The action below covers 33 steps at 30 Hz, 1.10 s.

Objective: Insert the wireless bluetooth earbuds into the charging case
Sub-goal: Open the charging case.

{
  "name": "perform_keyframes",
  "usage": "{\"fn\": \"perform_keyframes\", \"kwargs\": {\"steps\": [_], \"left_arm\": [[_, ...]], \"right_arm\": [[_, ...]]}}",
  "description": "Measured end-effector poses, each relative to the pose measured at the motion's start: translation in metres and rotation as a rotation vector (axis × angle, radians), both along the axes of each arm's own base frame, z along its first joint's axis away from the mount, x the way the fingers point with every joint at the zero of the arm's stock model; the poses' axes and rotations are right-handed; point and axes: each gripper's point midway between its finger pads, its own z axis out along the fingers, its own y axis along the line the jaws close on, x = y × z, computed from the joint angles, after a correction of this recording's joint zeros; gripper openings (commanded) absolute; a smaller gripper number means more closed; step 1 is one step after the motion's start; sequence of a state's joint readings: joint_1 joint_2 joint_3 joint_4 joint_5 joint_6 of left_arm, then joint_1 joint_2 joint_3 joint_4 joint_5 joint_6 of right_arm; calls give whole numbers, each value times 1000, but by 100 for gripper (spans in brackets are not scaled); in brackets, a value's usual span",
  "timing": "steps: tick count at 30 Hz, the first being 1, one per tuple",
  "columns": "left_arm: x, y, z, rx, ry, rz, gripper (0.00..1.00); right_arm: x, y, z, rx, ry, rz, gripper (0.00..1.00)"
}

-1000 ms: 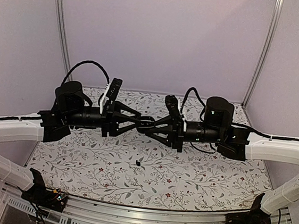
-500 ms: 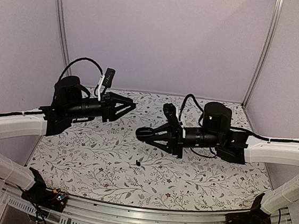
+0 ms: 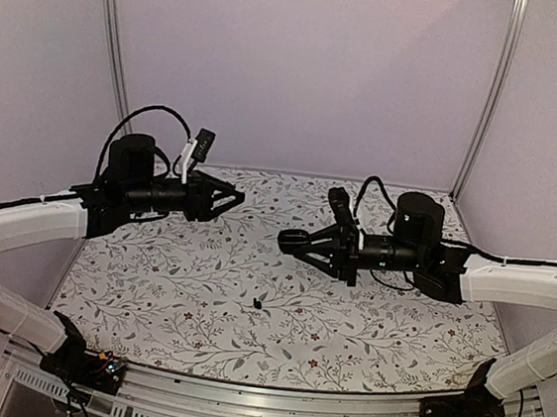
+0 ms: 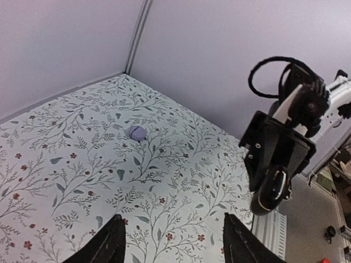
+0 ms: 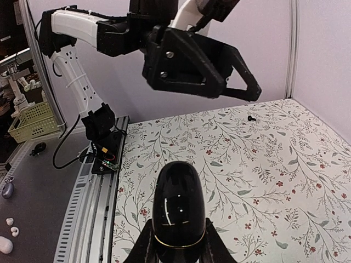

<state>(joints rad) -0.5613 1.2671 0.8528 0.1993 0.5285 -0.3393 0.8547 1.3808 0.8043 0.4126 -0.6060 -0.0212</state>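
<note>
At the left, the left tool point(image 3: 234, 197) is held above the flowered cloth point(image 3: 150, 295) with its fingers parted and nothing between them, and a small pale lavender lump point(image 4: 136, 132) is seen lying on the cloth. Near the middle, well apart from both tools, one tiny black earbud point(image 3: 257, 305) is seen lying alone. At the right, the charging case point(image 5: 178, 205), glossy, black and rounded with a thin gold seam, is gripped at its lower end by the clenched right tool point(image 5: 178, 249), up in the air.
</note>
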Motion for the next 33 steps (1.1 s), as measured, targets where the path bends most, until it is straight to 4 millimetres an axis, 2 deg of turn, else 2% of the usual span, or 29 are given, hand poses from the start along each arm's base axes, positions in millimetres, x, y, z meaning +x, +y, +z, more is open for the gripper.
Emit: {"fn": "perform_keyframes", "kwargs": {"steps": [3, 5, 8, 13, 16, 23, 33], "left_arm": [[-49, -37, 3, 24, -71, -192, 61], [-74, -51, 4, 27, -108, -298, 61], [-89, -58, 6, 35, -143, -365, 61], [-98, -74, 11, 36, -168, -426, 58], [-96, -81, 5, 40, -152, -435, 57], [-102, -90, -8, 57, -124, -472, 56], [-105, -99, -10, 79, -128, -485, 51]], "right_arm": [[0, -1, 0, 1, 6, 13, 0], [-2, -1, -1, -1, 10, 26, 0], [-5, 0, -5, -10, 20, 49, 0], [-12, 3, -11, -35, 37, 82, 0], [-17, 8, -9, -40, 24, 104, 0], [-23, 10, -10, -53, 20, 124, 0], [-28, 11, -9, -56, 24, 145, 0]]}}
